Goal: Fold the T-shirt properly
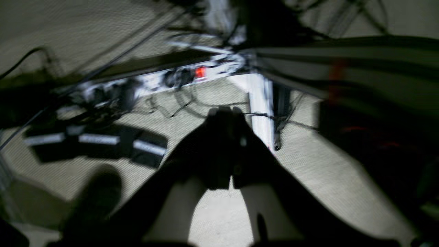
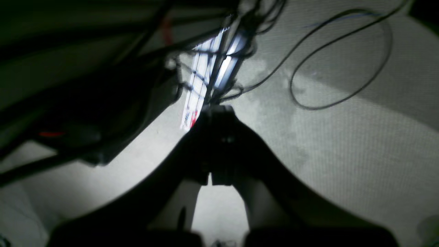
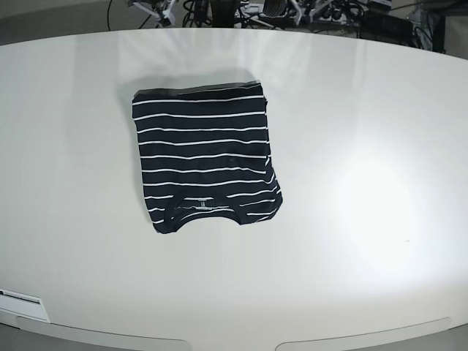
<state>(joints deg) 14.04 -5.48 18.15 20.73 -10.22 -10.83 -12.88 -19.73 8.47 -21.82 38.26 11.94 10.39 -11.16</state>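
2 grippers are fitted to me, and both are shut with nothing between the tips. My left gripper (image 1: 224, 111) points down over the floor (image 1: 216, 219), fingers narrow. My right gripper (image 2: 217, 109) also has its fingers narrow, over the floor as well. Neither gripper touches the T-shirt (image 3: 203, 157).

Location of the T-shirt: on the white table (image 3: 344, 278), left of centre in the base view. Condition: dark, with thin white stripes running from left to right, laid in a compact, roughly rectangular shape. The neckline (image 3: 205, 208) faces the near side, its curved opening at the near edge. The far edge runs nearly straight, slightly higher at its right end. The near right corner bulges outward past the right side.

Surroundings, left wrist view: 1 power strip (image 1: 151, 82) with a red switch (image 1: 200, 72) lies across the floor, beyond my fingertips. 3 black boxes (image 1: 99, 140) with pale labels sit in a row to the left of that view. Surroundings, right wrist view: 1 thin cable (image 2: 317, 108) forms a loop on the floor, to the right of my fingertips in that view.
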